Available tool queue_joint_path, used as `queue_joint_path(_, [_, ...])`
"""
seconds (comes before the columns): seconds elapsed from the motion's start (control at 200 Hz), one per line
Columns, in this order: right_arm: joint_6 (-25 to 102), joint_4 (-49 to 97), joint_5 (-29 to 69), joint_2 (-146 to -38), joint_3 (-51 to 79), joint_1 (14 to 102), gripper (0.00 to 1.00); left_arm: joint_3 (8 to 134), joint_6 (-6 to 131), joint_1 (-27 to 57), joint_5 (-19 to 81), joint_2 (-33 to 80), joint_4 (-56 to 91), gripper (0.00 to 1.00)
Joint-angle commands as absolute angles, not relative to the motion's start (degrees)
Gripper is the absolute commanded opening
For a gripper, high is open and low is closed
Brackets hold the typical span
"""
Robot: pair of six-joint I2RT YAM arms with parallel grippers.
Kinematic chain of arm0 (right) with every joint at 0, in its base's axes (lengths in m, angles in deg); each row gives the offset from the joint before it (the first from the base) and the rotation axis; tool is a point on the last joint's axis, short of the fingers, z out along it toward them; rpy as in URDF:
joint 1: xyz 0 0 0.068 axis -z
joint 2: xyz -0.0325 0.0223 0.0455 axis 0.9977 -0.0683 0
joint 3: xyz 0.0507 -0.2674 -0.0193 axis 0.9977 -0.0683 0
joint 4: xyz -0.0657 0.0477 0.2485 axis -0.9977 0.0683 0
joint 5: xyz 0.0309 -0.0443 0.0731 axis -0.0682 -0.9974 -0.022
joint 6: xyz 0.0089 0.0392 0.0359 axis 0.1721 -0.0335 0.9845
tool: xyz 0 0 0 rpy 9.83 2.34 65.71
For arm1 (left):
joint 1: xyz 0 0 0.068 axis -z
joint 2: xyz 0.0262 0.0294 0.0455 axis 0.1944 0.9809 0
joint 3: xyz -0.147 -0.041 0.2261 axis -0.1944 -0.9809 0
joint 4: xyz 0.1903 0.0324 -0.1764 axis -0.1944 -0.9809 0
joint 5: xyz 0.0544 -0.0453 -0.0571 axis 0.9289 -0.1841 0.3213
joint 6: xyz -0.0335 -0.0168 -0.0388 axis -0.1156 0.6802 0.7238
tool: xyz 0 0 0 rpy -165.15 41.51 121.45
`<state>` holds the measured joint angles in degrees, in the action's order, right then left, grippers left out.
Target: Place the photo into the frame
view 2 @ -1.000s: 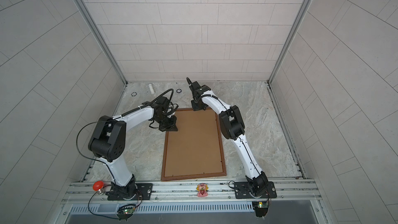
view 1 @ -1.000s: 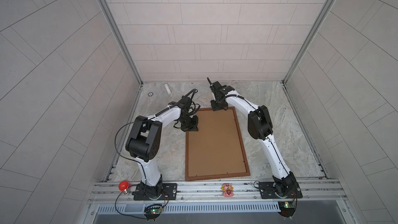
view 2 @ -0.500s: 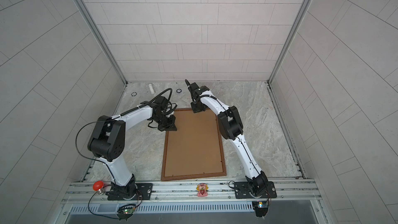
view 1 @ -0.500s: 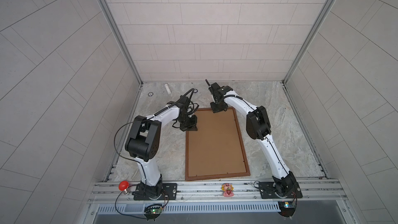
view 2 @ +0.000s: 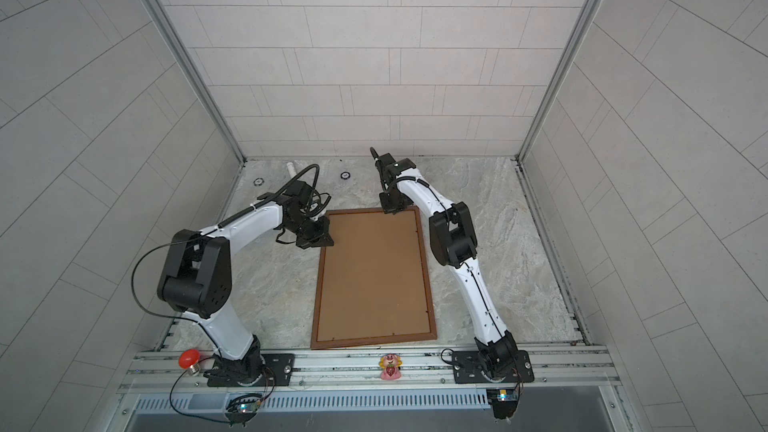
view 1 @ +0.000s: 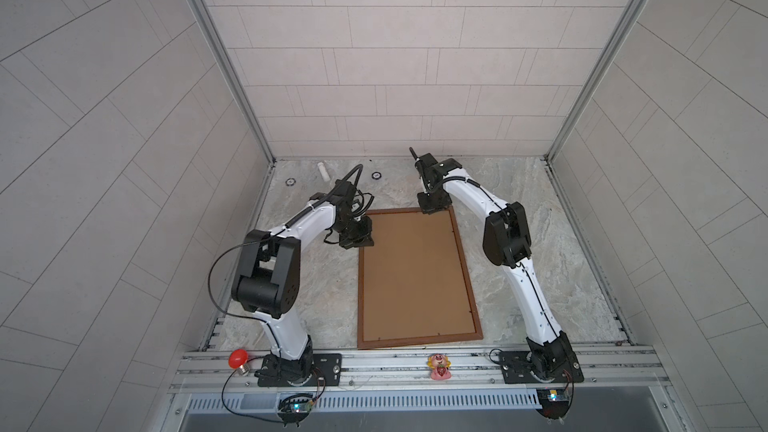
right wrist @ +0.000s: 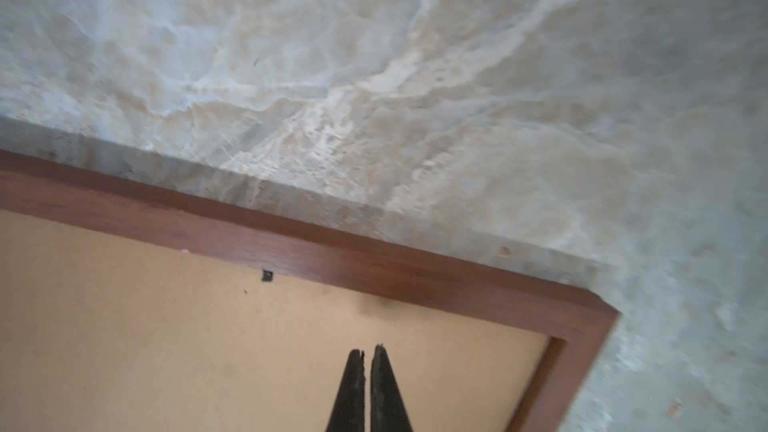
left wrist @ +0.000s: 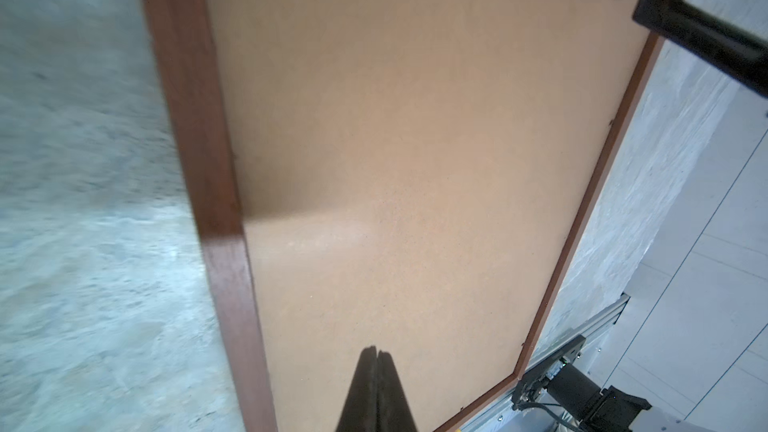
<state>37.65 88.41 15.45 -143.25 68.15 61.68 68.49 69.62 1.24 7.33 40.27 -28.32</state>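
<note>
The frame [view 1: 360, 284] [view 2: 318, 284], thin dark brown wood, lies flat on the marble table in both top views. A plain light brown backing board [view 1: 415, 276] [view 2: 374, 276] fills it. The photo is hidden. My left gripper [view 1: 365, 238] [view 2: 326, 238] is shut and empty, just over the board beside the frame's left rail [left wrist: 220, 243], its tips [left wrist: 376, 351] pressed together. My right gripper [view 1: 432, 207] [view 2: 392, 207] is shut and empty too, tips [right wrist: 368, 351] over the board close to the frame's far right corner [right wrist: 582, 313].
At the back of the table lie a small white cylinder [view 1: 323, 170] and two small rings [view 1: 290, 181] [view 1: 376, 175]. A red bulb [view 1: 238, 357] and a pink figurine [view 1: 439, 365] sit on the front rail. Tiled walls close in on three sides.
Both arms have shifted only slightly at the frame's far end. Both grippers stay shut, and the frame and board lie where they were.
</note>
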Motion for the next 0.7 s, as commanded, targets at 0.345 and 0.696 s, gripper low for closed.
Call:
queue_joint_path(0.345, [42.75,71.20,30.70,-107.76,21.10,68.16,0.23,62.50,70.35,-2.46,21.32,36.64,-30.10,0.10])
queue_joint_path(0.696, [42.71,63.60,36.98,-95.95,-1.35,68.77,0.65,59.41,69.69,-2.42,28.55,41.25,-31.53,0.10])
